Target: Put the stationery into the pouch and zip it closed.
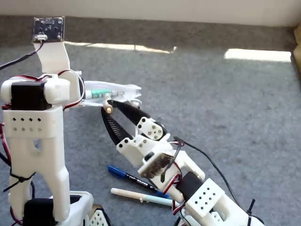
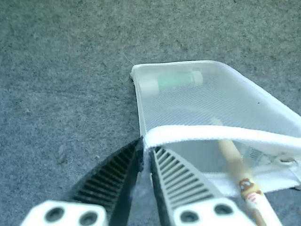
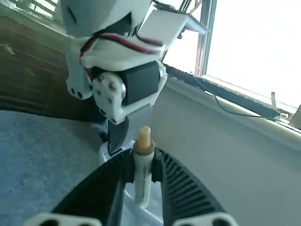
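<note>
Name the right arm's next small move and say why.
Probably release the pen into the pouch: the right gripper grips its upper end, its lower part already sits inside the mouth, and the left gripper pinches the rim.

Grey mat (fuzzy) bears blue pen, white pen.

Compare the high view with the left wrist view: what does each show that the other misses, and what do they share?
High view: a blue pen and a white pen lying on the carpet outside the pouch, plus the right gripper shut on the tan-ended pen. Left wrist view: the left gripper shut on the pouch rim, and that pen's end inside the open mouth. Both: pouch, tan-ended pen, green-and-white stick inside the pouch.
</note>
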